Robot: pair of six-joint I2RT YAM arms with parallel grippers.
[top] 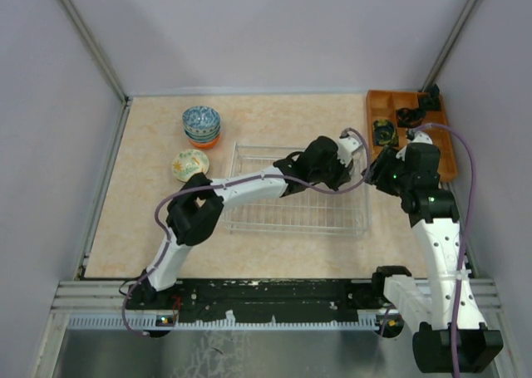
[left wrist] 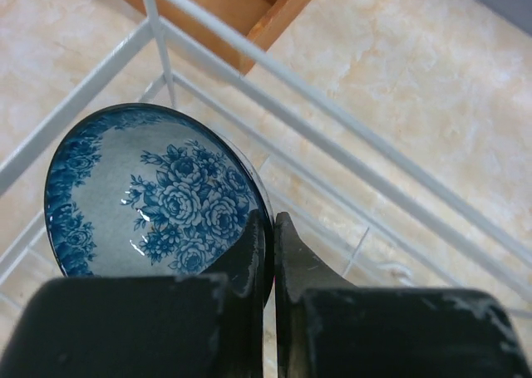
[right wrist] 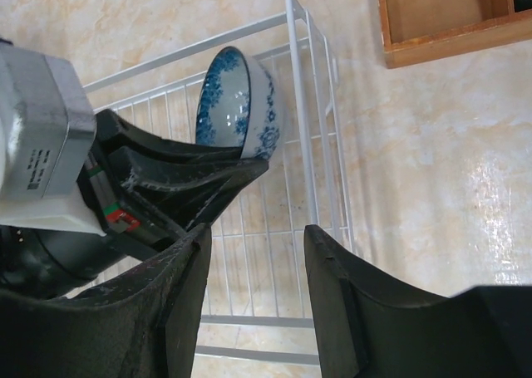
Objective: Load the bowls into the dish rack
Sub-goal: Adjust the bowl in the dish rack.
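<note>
A white bowl [left wrist: 150,187] with blue roses inside stands on edge in the far right corner of the wire dish rack [top: 249,226]. My left gripper [left wrist: 272,228] is shut on its rim, one finger inside and one outside. The right wrist view shows the same bowl [right wrist: 237,104] above the rack's grid [right wrist: 299,145], with the left fingers [right wrist: 199,174] under it. My right gripper [right wrist: 258,245] hangs open and holds nothing, just right of the rack. A stack of bowls [top: 201,125] and a single pale bowl [top: 190,164] sit on the table left of the rack.
An orange wooden compartment tray [top: 411,112] holding black items stands at the back right, close behind my right gripper [top: 384,166]. Its corner [left wrist: 249,12] lies just beyond the rack's corner. Grey walls close in the table on three sides.
</note>
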